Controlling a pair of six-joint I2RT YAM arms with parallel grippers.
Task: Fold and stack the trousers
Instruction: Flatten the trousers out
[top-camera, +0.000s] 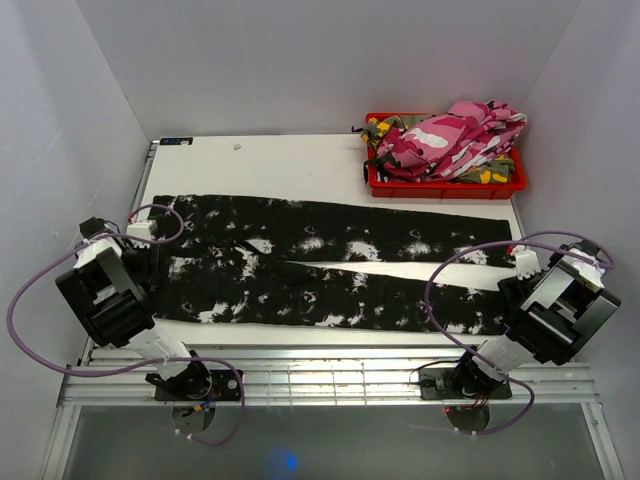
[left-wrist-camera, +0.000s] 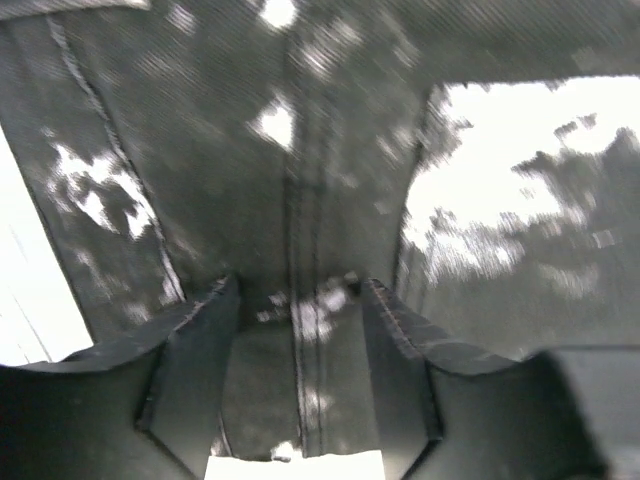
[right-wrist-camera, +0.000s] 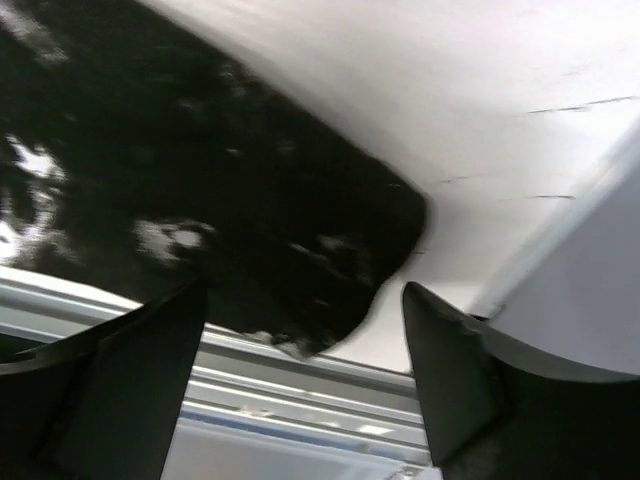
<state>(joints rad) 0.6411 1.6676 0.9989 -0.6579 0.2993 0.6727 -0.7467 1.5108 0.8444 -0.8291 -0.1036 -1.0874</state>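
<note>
A pair of black, white-splotched trousers (top-camera: 330, 265) is seen spread flat along the table (top-camera: 280, 165), waist to the left and hems to the right, apparently laid out so that a fold can be made. Pink and green camouflage trousers (top-camera: 450, 140) are heaped in a red bin (top-camera: 440, 188) at the far right corner. The left gripper (left-wrist-camera: 300, 290) is held low over the waistband (left-wrist-camera: 290, 400), jaws spread astride the centre seam, nothing yet pinched. The right gripper (right-wrist-camera: 300, 295) is poised above the near leg's hem (right-wrist-camera: 380, 240), jaws wide apart and empty. Both arms are bent outward, wrists tipped down toward the cloth.
</note>
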